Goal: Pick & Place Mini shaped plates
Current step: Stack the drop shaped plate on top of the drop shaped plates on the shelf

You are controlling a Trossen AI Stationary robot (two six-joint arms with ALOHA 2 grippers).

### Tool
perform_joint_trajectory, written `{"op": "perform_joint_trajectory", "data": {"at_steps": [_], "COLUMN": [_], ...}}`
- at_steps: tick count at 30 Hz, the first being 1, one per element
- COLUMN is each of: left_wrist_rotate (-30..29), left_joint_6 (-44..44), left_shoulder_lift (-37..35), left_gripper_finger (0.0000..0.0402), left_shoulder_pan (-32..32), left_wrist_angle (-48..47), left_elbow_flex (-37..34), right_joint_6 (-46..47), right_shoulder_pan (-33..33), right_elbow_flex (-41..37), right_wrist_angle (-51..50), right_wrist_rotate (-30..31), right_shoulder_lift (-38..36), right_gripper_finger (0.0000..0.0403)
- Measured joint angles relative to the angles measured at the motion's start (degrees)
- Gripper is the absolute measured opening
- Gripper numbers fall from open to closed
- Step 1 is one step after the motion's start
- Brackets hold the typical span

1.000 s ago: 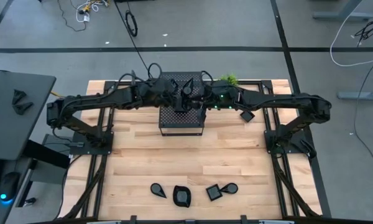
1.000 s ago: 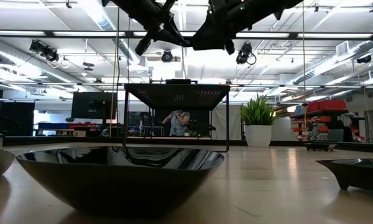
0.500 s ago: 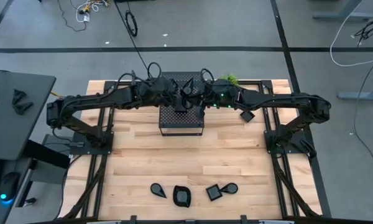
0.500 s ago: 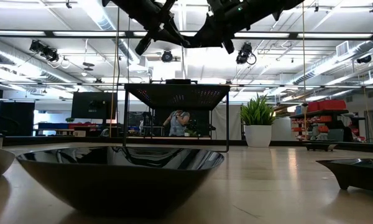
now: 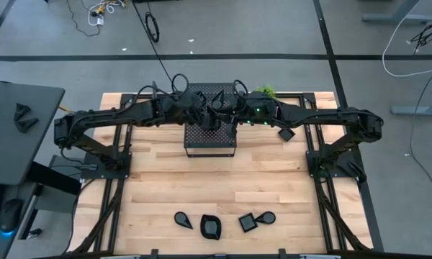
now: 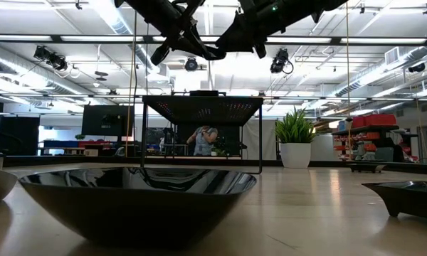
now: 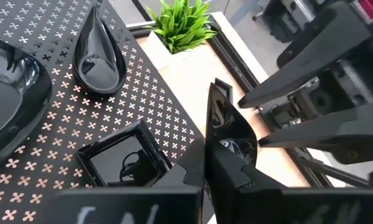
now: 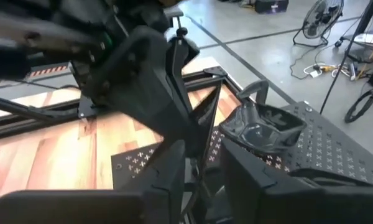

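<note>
The mini shaped plates (image 5: 223, 222) look light, stiff and glossy, so probably slippery and chip-prone; a thin raised rim seems the best place to pinch.

Four lie in a row at the bottom centre of the high view on the wooden surface (image 5: 273, 180), one (image 5: 286, 134) right of centre. Others rest on the perforated box (image 5: 210, 137) at upper centre, beside the potted plant (image 7: 183, 22).

The left arm reaches in from the left, its hand (image 5: 202, 115) above the box, fingers closed on a dark plate (image 7: 227, 134) held edge-up. The right arm mirrors it from the right; its hand (image 5: 227, 115) hovers just beside, fingers parted, holding nothing visible.
</note>
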Motion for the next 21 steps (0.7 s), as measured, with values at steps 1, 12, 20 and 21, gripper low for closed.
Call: {"op": "perform_joint_trajectory", "data": {"at_steps": [1,12,20,21], "left_wrist_rotate": [0.0,0.09,0.97,1.0], "left_joint_6": [0.01,0.05,0.06,0.07], "left_shoulder_lift": [-0.02,-0.02,-0.04,-0.04], "left_gripper_finger": [0.0011,0.0014,0.0015,0.0015], "left_shoulder_pan": [0.0,0.0,0.0,0.0], "left_wrist_angle": [0.03,0.1,-0.09,-0.09], "left_elbow_flex": [0.0,0.0,0.0,0.0], "right_joint_6": [-0.01,-0.84,-1.05,-1.08], "right_shoulder_pan": [0.0,0.95,1.31,1.31], "right_elbow_flex": [0.0,0.0,0.0,-0.02], "right_wrist_angle": [-0.3,2.16,2.96,2.96], "right_wrist_rotate": [0.0,0.18,1.79,1.81], "right_shoulder_lift": [0.0,2.73,2.73,2.73], "right_gripper_finger": [0.011,0.0099,0.0055,0.0052]}}
